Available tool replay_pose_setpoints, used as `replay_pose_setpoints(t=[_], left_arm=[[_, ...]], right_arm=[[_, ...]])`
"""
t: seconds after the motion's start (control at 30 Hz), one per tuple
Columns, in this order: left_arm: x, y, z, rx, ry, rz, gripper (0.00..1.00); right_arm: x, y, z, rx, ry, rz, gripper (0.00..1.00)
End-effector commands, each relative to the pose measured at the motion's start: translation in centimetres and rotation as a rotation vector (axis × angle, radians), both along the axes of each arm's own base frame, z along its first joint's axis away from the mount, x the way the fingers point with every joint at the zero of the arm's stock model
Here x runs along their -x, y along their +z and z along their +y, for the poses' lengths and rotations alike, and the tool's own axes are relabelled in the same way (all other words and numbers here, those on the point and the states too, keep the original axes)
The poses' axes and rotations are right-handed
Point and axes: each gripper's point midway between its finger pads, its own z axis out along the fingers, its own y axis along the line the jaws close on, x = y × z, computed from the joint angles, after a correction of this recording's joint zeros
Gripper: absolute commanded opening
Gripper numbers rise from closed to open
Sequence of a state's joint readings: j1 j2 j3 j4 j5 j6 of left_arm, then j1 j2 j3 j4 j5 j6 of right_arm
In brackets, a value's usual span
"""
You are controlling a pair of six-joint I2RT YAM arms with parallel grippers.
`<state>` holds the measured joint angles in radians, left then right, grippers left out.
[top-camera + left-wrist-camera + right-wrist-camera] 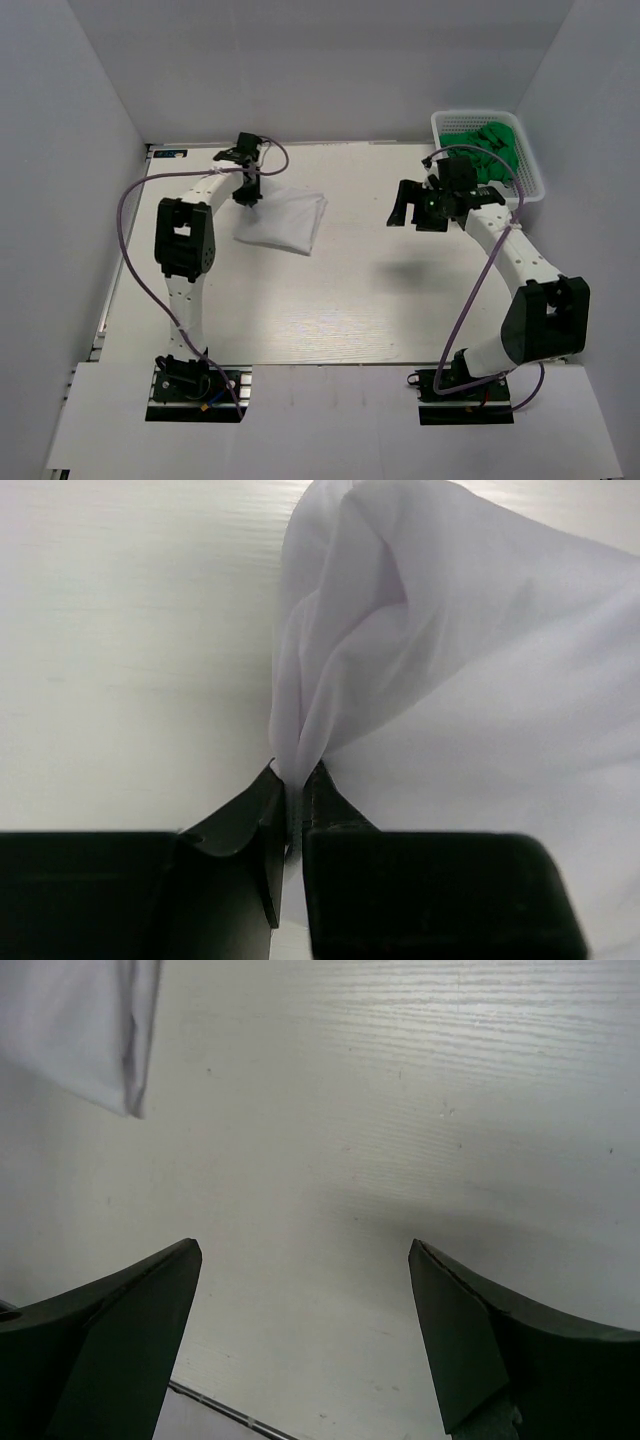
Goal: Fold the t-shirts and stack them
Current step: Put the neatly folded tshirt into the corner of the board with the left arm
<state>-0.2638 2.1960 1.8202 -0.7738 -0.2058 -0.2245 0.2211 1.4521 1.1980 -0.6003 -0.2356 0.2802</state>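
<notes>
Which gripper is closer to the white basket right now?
Right. The right gripper hangs open beside the basket; the left gripper is across the table, shut on the white t-shirt.

You have one white t-shirt on the one desk. You have one white basket, and in it a heap of green cloth; how many pieces make it up cannot be counted. You have two arms, the left arm and the right arm, and two tools, the left tool and the right tool.
</notes>
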Motion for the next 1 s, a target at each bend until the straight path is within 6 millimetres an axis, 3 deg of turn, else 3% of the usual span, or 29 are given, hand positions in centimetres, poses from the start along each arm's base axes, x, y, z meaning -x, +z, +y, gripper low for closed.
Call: replay_pose_setpoints(t=[0.0, 0.03, 0.1, 0.13, 0.27, 0.3, 0.33, 0.37, 0.4, 0.47, 0.7, 0.8, 0.97], left_arm=[[-1.6, 2.4, 6.6, -0.135, 0.039, -0.049, 0.00], [-1.9, 2.8, 8.8, -0.150, 0.076, -0.056, 0.00], [-2.6, 2.5, 11.0, -0.165, 0.092, -0.055, 0.00], [-3.5, 3.1, 13.0, -0.168, 0.124, -0.080, 0.00], [-6.9, 3.3, 17.8, -0.188, 0.204, -0.125, 0.00], [-7.4, 3.3, 18.5, -0.180, 0.214, -0.128, 0.00], [-8.9, 4.8, 19.2, -0.170, 0.217, -0.176, 0.00], [-9.4, 3.3, 20.4, -0.155, 0.230, -0.162, 0.00], [-10.1, 4.0, 21.3, -0.161, 0.237, -0.187, 0.00], [-10.8, 3.5, 23.2, -0.145, 0.261, -0.215, 0.00], [-12.3, 4.0, 28.4, -0.159, 0.312, -0.318, 0.00], [-13.3, 5.2, 30.1, -0.154, 0.329, -0.382, 0.01], [-14.6, 4.5, 30.9, -0.162, 0.316, -0.420, 0.10]], right_arm=[[-2.3, 2.2, -0.3, 0.018, -0.016, -0.080, 0.90], [-2.9, 2.5, -0.3, 0.019, -0.016, -0.084, 0.90], [-3.4, 3.3, -0.1, 0.020, -0.016, -0.104, 0.90], [-4.0, 3.3, -0.2, 0.022, -0.021, -0.105, 0.90], [-5.7, 4.9, -0.7, 0.057, -0.034, -0.145, 0.90], [-6.0, 4.9, -0.8, 0.064, -0.041, -0.148, 0.90], [-6.4, 4.7, -0.9, 0.073, -0.049, -0.145, 0.90], [-7.0, 5.4, -0.9, 0.071, -0.053, -0.163, 0.90], [-7.3, 5.3, -1.0, 0.063, -0.072, -0.155, 0.90], [-8.2, 5.9, -0.9, 0.054, -0.082, -0.171, 0.90], [-10.0, 6.6, -0.7, 0.024, -0.104, -0.172, 0.90], [-10.5, 6.5, -0.8, 0.014, -0.113, -0.164, 0.90], [-11.2, 5.9, -0.7, -0.014, -0.122, -0.127, 0.90]])
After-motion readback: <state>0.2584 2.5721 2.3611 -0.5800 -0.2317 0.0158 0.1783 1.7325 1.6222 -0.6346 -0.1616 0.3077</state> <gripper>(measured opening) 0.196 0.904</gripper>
